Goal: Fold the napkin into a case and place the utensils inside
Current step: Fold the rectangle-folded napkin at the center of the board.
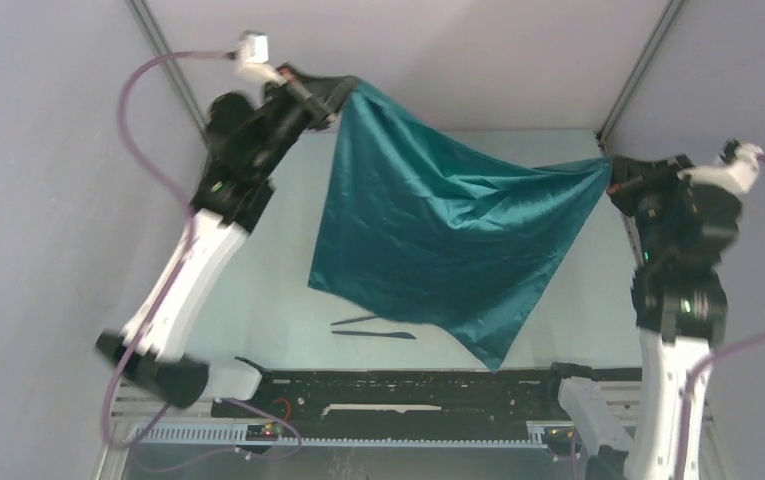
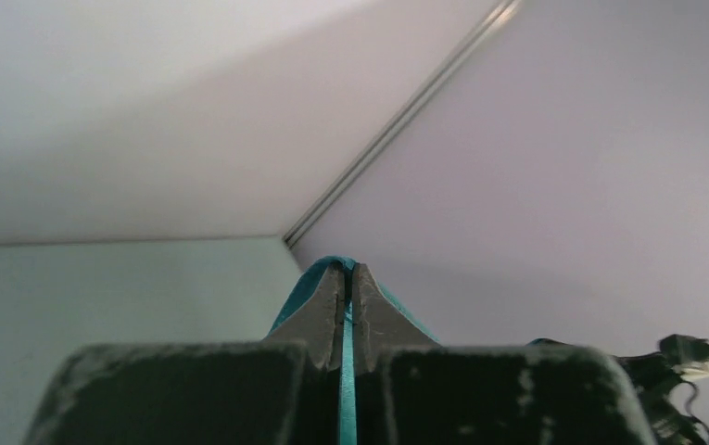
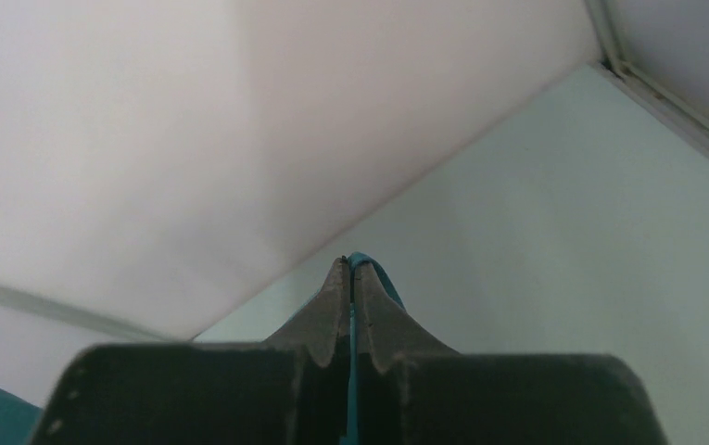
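We see a soft, dark teal-green cloth napkin held up in the air between two robot arms, above a pale green bench. The left gripper, raised high at the back left, has its fingers pressed together on one corner of the cloth. The right gripper, lower and off to the right, pinches the neighbouring corner. In each wrist view a thin teal edge runs between the closed black fingers and curls over their tips.

The top edge sags in a shallow curve between the two grips. The rest drapes down in loose folds to a point low near the front of the bench; we cannot tell whether that point touches the surface.

We judge the cloth to be light, limp and a little slick, given its sheen. It will not keep a shape by itself, and it will swing and crease as it moves. The corners are the sensible places to hold, pinched firmly because thin fabric can slip out.

Two slim, dark plastic utensils lie side by side on the bench, just below the napkin's lower left edge and well apart from both grippers. We judge that the cloth could settle over them if lowered straight down.
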You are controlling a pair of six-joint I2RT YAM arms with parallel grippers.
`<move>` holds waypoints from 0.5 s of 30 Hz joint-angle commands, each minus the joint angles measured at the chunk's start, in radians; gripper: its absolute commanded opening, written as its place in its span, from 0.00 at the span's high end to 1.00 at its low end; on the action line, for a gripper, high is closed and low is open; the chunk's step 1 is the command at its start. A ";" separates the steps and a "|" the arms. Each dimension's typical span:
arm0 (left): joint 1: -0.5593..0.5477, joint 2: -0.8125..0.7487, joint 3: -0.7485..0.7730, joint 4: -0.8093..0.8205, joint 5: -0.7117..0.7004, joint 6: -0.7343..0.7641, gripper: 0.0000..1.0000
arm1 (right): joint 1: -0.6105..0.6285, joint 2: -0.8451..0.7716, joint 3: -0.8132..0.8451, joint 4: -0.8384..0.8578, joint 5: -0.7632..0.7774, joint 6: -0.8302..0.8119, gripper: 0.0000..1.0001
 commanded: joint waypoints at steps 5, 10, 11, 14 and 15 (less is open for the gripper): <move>0.033 0.573 0.338 0.036 0.059 0.012 1.00 | -0.077 0.404 -0.061 0.245 0.114 -0.038 1.00; 0.053 0.899 0.620 0.059 0.120 -0.006 1.00 | -0.118 0.655 -0.051 0.384 0.062 -0.057 1.00; 0.058 0.964 0.680 0.059 0.130 -0.018 1.00 | -0.125 0.705 -0.039 0.405 0.048 -0.058 1.00; 0.073 1.118 0.817 0.091 0.145 -0.047 1.00 | -0.129 0.871 0.036 0.420 0.020 -0.074 1.00; 0.078 1.161 0.835 0.111 0.154 -0.063 1.00 | -0.129 0.926 0.067 0.414 0.016 -0.082 1.00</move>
